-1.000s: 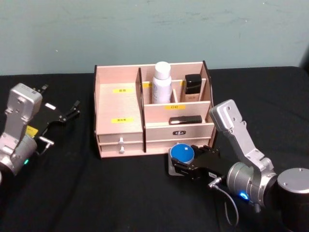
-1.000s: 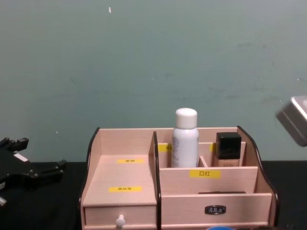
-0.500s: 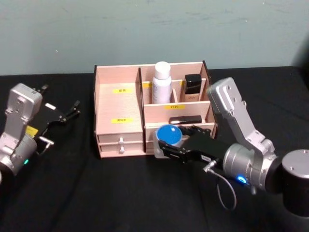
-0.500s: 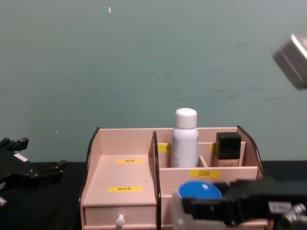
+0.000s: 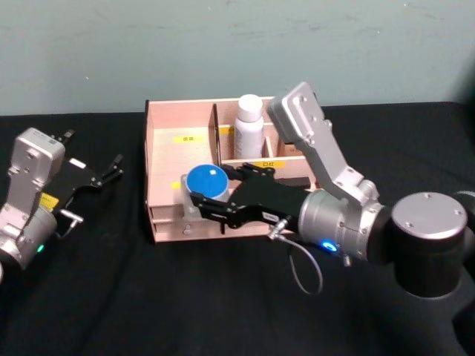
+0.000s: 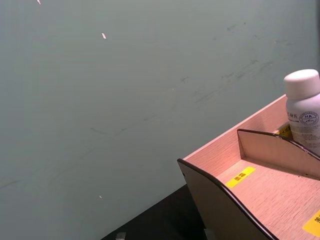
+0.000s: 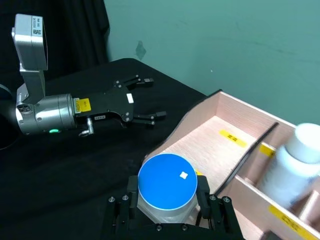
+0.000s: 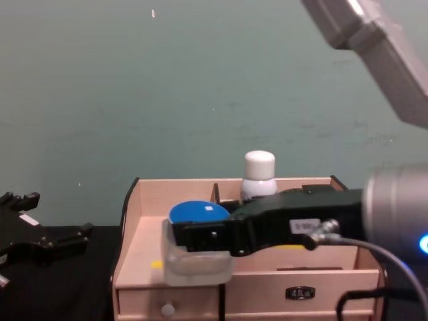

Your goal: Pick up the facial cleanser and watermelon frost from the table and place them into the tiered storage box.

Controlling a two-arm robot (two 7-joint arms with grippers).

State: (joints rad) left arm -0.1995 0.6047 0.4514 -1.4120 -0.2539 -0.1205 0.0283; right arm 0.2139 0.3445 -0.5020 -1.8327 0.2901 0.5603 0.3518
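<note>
Your left hand lies parked, fingers spread, above the counter, while your right hand, clenched on the blue-lidded jar, has lifted it from before the storage box to above its left tray, ready for lowering.
</note>
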